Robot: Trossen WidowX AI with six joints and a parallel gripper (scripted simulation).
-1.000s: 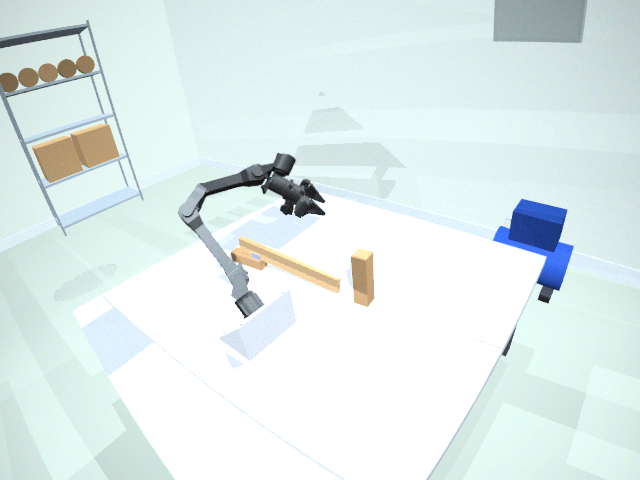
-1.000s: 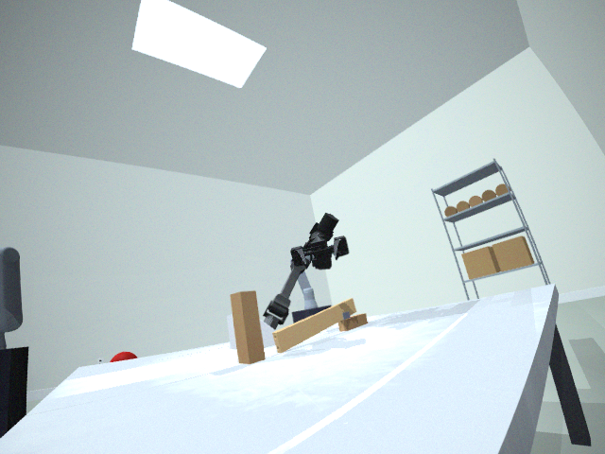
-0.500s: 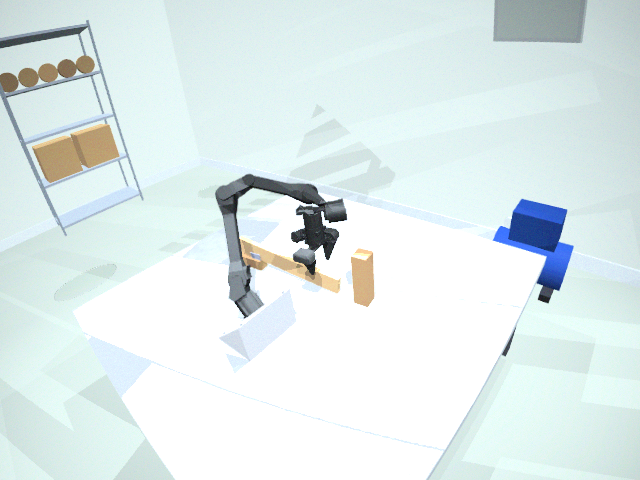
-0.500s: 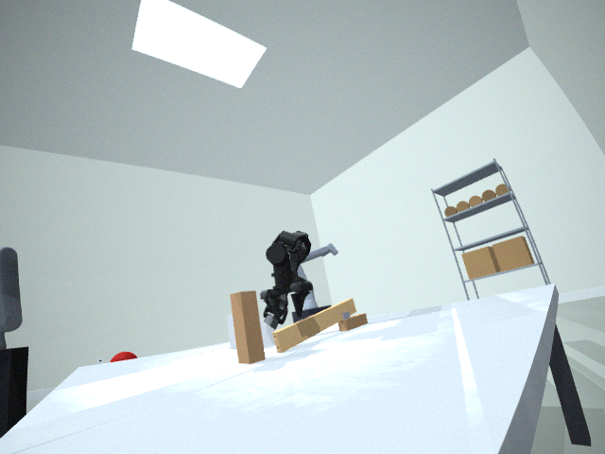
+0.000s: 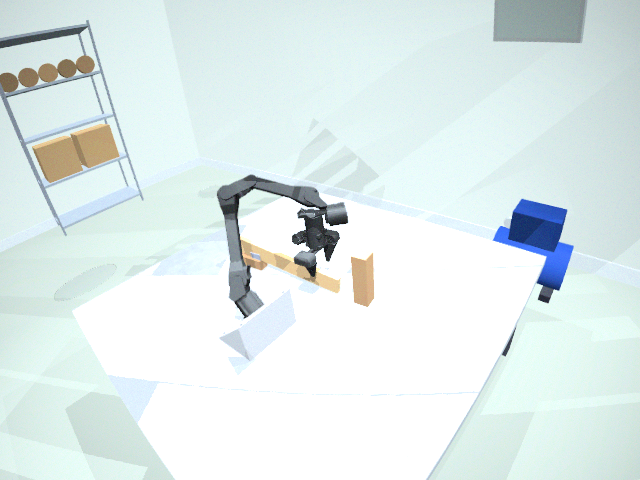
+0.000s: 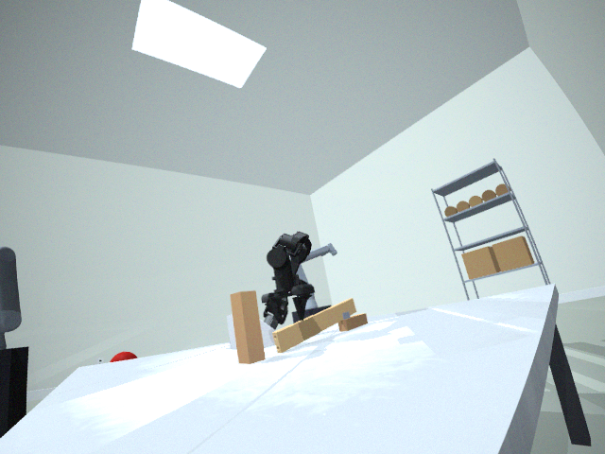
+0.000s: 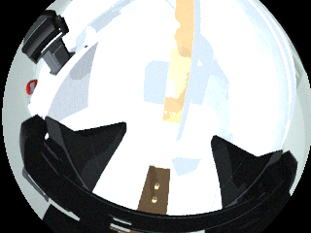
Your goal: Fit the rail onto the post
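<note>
The long pale wooden rail (image 5: 328, 281) (image 6: 318, 326) (image 7: 180, 73) slopes from the grey bracket (image 5: 254, 255) (image 6: 346, 315) on the low footboard block (image 5: 255, 264) (image 6: 356, 323) down to the table. The two holes in its near end do not show in the exterior view. The upright wooden post (image 5: 363, 279) (image 6: 247, 327) (image 7: 162, 175) stands apart from that end, across a gap. Two pale pegs show on its face in the wrist view. My gripper (image 5: 320, 267) (image 6: 290, 316) (image 7: 169, 130) is open and empty, pointing down above the rail's near part. Whether the fingertips straddle the rail is unclear.
A white slanted panel (image 5: 273, 325) (image 7: 75, 92) stands on the table (image 5: 413, 351) (image 6: 341, 400) beside the arm's base. The arm arches over from the base to the rail. A shelf rack (image 5: 74, 178) (image 6: 493, 239) and a blue machine (image 5: 537, 227) stand beyond the table.
</note>
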